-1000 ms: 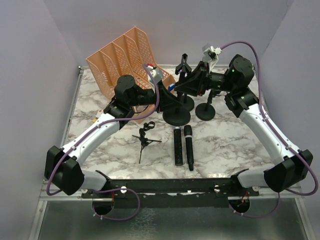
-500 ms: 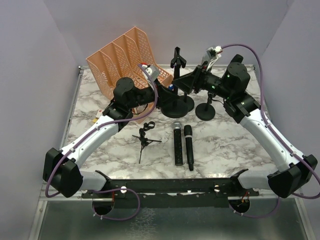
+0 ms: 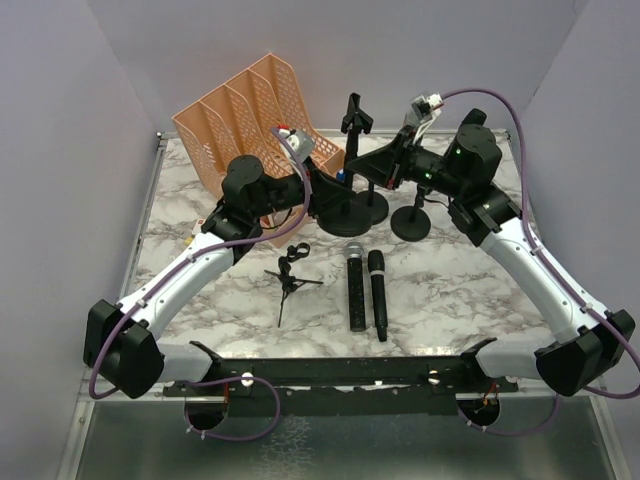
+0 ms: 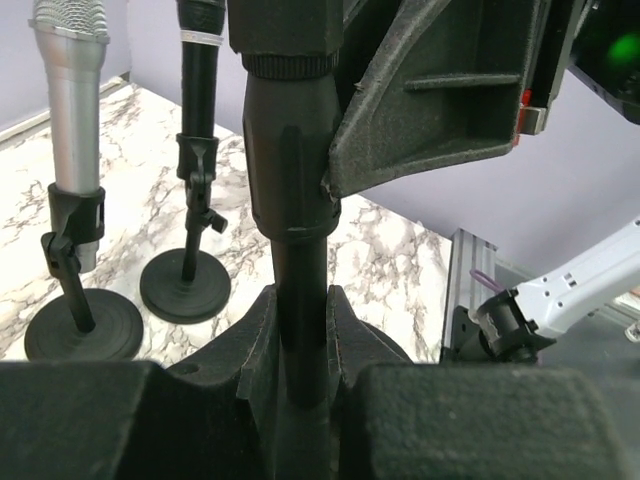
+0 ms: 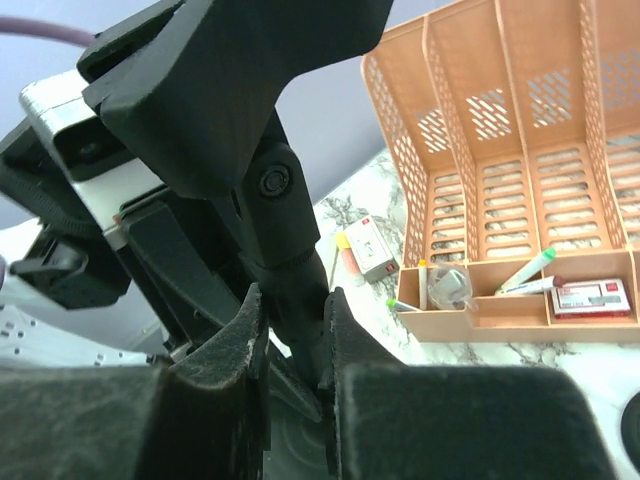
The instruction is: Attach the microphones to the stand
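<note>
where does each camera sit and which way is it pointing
Top external: above and behind the bases, looking down on the table; left arm and right arm show.
Left wrist: on the left arm, facing along the left tool, shut on the stand pole; its fingers show.
Right wrist: on the right arm, facing the orange rack; right tool clamps the pole.
Shared: both wrist views show that pole.

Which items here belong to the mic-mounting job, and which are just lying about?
Job: black microphone, silver-grilled microphone, mounted silver mic, mounted black mic, held stand, probably standing tripod.
Lying about: orange file tray, pens and boxes inside.
</note>
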You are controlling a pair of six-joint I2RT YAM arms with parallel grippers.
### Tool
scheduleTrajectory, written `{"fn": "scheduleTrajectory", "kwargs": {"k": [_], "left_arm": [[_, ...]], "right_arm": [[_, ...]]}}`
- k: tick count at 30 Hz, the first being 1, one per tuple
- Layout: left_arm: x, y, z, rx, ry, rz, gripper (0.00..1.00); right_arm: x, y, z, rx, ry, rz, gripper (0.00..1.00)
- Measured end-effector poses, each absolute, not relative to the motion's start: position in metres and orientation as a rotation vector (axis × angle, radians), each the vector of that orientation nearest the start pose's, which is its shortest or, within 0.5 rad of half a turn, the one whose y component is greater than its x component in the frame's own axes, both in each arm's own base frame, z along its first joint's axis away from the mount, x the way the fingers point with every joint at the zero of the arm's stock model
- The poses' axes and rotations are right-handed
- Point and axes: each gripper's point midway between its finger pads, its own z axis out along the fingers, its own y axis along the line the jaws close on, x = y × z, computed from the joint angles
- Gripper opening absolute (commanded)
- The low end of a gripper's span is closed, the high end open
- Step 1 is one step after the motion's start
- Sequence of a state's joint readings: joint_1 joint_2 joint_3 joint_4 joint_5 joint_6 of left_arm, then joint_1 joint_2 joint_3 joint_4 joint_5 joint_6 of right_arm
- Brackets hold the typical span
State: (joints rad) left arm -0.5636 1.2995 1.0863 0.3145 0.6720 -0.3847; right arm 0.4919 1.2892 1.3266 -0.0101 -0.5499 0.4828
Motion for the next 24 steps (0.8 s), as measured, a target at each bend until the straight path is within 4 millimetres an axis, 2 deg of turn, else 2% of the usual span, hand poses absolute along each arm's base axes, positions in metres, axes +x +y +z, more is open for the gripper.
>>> {"fn": "scheduleTrajectory", "kwargs": {"k": [6,12,13,14,15,17,19,24], "left_arm": [[0.262,-0.32,0.359,0.826,1.405,-1.283,0.0],[0.237,-0.32,0.364,0.967,1.331,-1.354,0.0],[0.234,-0.32,0.364,0.982,1.325,-1.364,0.0],[0.231,-0.32,0.364,1.0,1.317,-1.375,0.0],[0.229,-0.32,0.364,1.011,1.311,-1.382,0.0],[0.228,-0.32,0.365,1.014,1.31,-1.384,0.0],[0.229,-0.32,0.364,1.008,1.313,-1.379,0.0],[0.25,-0.322,0.363,0.901,1.361,-1.313,0.0]], "right_arm": [[0.284,0.285,0.41,-0.689,1.516,1.245,0.03],[0.257,0.287,0.414,-0.929,1.388,1.384,0.03],[0.253,0.287,0.415,-0.962,1.368,1.401,0.07],[0.25,0.288,0.415,-0.982,1.356,1.415,0.18],[0.25,0.288,0.415,-0.986,1.353,1.42,0.33],[0.252,0.288,0.415,-0.959,1.372,1.417,0.52],[0.262,0.289,0.417,-0.882,1.396,1.39,0.59],[0.285,0.289,0.41,-0.606,1.495,1.294,0.61]]}}
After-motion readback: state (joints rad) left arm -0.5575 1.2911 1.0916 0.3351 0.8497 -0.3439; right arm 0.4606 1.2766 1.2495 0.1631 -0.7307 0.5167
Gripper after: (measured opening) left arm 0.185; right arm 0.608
